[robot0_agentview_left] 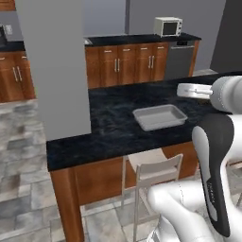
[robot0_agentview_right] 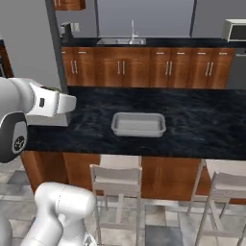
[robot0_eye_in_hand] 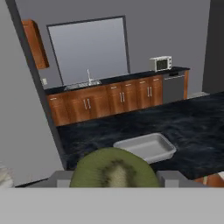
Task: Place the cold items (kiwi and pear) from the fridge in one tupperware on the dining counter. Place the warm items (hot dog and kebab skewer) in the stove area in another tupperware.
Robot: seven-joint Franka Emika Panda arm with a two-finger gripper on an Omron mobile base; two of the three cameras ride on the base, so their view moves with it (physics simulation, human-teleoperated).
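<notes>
You had open room over the dark surface [robot0_agentview_right: 202, 120] on every side of the grey tupperware [robot0_agentview_right: 138, 124], which sat alone near the middle with its top unobstructed. The grey pillar [robot0_agentview_left: 56, 66] stood at the surface's left end and blocked any reach from that side, while the white stools [robot0_agentview_right: 115, 180] crowded the near edge below. The kiwi [robot0_eye_in_hand: 114, 170] clamped in your pincer [robot0_eye_in_hand: 114, 177] widened what had to pass through.

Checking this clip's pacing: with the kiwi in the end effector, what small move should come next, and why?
Probably carry the kiwi forward over the tupperware before lowering. The hand view shows the end effector holding the kiwi short of the empty container, which sits ahead on the dark dining counter.
</notes>
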